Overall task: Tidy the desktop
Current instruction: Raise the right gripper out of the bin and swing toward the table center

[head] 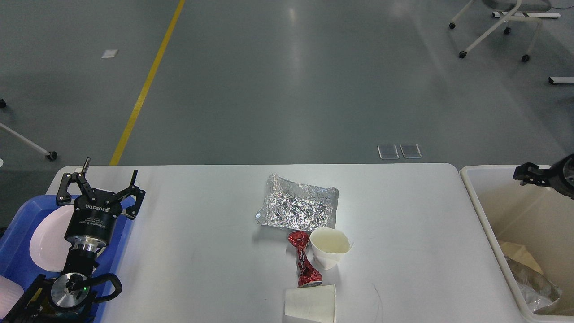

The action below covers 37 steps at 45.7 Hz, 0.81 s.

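Ahead, seen from the head: white table (202, 251) spanning the foreground, carrying crumpled foil (297, 207), red wrapper (305, 260), upright paper cup (329, 247) just beside it, tipped cup (310, 304) at the near edge. Left claw (104, 179) spread wide above blue tray (18, 260) and white plate (45, 240). Right claw (527, 172) over cream bin (482, 211), dark, grip impossible to tell.

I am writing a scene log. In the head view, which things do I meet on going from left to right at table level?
Blue tray → white plate → left claw → foil sheet → cream bin → right claw.
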Tool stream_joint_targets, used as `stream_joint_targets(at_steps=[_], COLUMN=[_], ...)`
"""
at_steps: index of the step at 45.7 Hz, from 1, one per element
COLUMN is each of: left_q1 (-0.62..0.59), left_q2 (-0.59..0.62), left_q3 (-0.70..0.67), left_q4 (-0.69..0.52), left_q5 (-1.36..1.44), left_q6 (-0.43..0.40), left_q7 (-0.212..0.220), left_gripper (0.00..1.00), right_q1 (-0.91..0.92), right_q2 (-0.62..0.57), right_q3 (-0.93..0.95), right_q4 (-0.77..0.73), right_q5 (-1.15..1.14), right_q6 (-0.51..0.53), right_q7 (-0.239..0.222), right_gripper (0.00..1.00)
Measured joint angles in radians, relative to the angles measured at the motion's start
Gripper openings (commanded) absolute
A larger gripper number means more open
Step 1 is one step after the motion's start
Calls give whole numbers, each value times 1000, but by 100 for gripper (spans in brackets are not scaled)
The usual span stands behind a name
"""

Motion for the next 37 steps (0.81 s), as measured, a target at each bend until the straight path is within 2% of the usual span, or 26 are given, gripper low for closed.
stream_joint_targets(at_steps=[8,19,24,31,37], left_q1=[0,0,0,1,1], left_q2=[0,0,0,0,0], left_q3=[0,0,0,0,1], left_q4=[0,0,0,0,0], left_q5=[0,0,0,0,0], left_q6=[0,0,0,0,0], left_q7=[1,1,0,0,0], left_gripper=[96,96,96,96,96], right_q1=[316,710,849,1035,1083], right_q2=[116,269,289,313,342], right_q3=[-153,-247,-252,-248,-242], right_q4=[198,426,539,758,814], right_q5=[24,280,335,355,405], right_q6=[217,471,512,510,500], right_q7=[0,-4,-5,-3,-3], right_gripper=[100,100,100,100,100])
